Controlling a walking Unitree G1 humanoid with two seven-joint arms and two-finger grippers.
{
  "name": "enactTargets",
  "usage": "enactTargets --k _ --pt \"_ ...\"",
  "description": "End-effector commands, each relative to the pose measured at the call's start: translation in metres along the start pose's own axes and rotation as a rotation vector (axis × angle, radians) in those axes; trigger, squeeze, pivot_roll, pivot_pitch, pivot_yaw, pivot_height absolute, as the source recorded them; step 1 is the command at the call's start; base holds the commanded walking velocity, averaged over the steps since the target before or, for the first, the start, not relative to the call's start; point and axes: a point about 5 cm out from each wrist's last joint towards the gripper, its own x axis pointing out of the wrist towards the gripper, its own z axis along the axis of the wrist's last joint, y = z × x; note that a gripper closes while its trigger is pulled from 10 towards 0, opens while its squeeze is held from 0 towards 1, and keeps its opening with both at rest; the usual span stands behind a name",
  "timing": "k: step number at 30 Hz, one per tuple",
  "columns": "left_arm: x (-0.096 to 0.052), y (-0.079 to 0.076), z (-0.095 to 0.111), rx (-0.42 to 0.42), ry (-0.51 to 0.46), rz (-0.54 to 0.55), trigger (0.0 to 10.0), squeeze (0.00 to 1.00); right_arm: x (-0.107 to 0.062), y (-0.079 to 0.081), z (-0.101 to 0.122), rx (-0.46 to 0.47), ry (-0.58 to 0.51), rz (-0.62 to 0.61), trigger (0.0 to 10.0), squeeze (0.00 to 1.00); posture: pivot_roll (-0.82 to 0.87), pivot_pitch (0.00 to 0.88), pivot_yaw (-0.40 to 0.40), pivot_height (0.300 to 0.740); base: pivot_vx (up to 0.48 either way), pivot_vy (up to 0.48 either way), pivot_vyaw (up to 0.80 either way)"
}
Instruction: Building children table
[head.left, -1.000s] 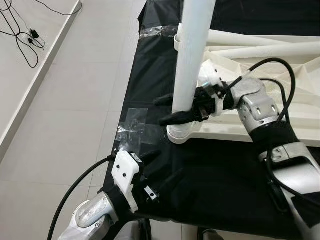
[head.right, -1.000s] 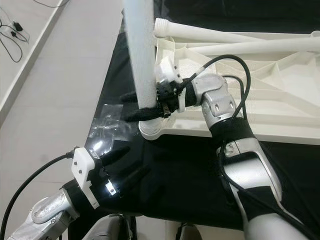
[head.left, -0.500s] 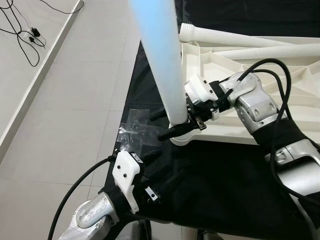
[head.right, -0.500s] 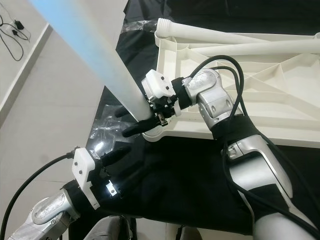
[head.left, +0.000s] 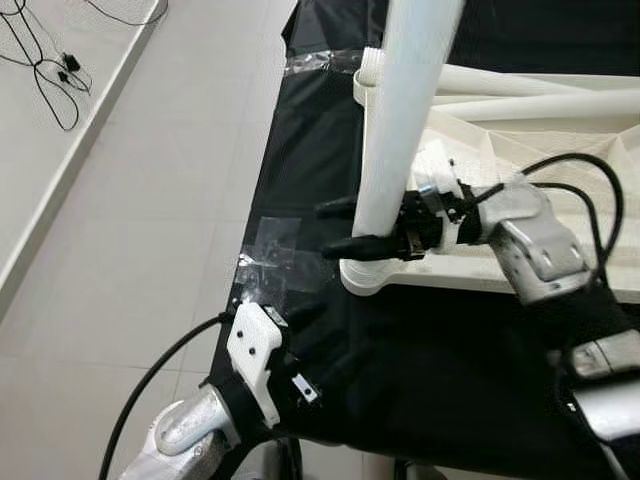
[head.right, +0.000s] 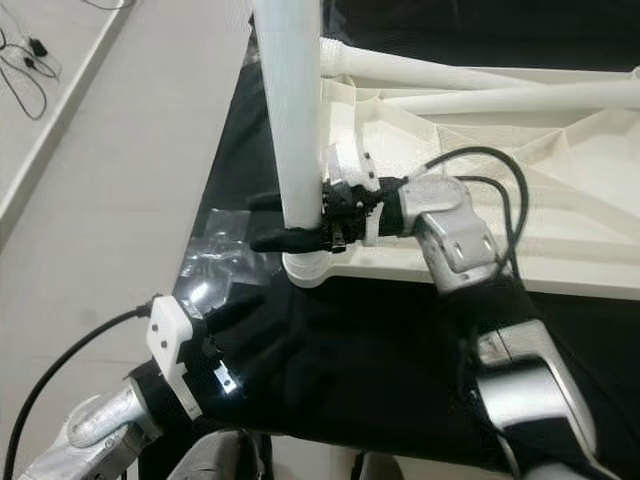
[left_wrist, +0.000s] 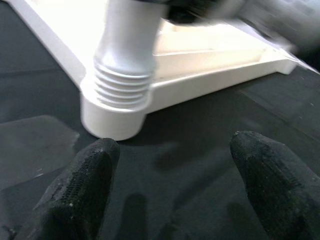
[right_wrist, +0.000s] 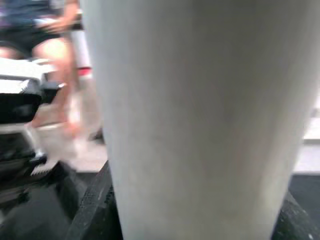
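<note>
While the left gripper (head.left: 318, 345) sat nearest the camera with its fingers (left_wrist: 82, 185) spread apart over the black cloth (head.left: 420, 360) on the desk, it wasn't touching anything, just pointing at the corner socket (left_wrist: 112, 117). A bit further out, the right gripper (head.left: 340, 227) had its fingers pinching the white table leg (head.left: 400, 120), which stood pretty much upright with its threaded end (left_wrist: 122, 90) in that socket of the upside-down tabletop (head.left: 520, 170). Beyond that, two more legs (head.right: 480, 85) lay flat along the tabletop's far edge, with pale floor tiles (head.left: 150, 200) off to the left.
</note>
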Motion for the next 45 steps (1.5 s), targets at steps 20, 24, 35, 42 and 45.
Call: enactTargets --k 20,24,35,42,45 --pt "0.007 0.016 -0.007 0.026 -0.007 0.003 10.0 0.0 0.005 0.054 -0.084 0.241 0.374 -0.993 10.0 0.0 0.03 0.274 0.053 0.74 0.0 0.0 0.0" --pt "0.01 0.021 0.0 0.043 -0.033 0.013 10.0 0.0 0.004 0.051 -0.079 0.226 0.375 -1.052 10.0 0.0 0.01 0.263 0.052 0.74 0.0 0.0 0.0" --pt "0.008 0.037 0.014 0.082 -0.061 0.014 10.0 0.0 0.004 0.041 -0.079 0.217 0.376 -1.128 10.0 0.0 0.03 0.241 0.074 0.74 0.0 0.0 0.0" --pt "0.01 0.04 0.021 0.085 -0.072 0.001 10.0 0.0 0.006 0.042 -0.078 0.228 0.373 -1.139 10.0 0.0 0.03 0.239 0.081 0.74 0.0 0.0 0.0" --pt "0.01 0.041 0.021 0.079 -0.074 -0.002 10.0 0.0 0.006 0.042 -0.079 0.231 0.372 -1.141 10.0 0.0 0.03 0.238 0.084 0.74 0.0 0.0 0.0"
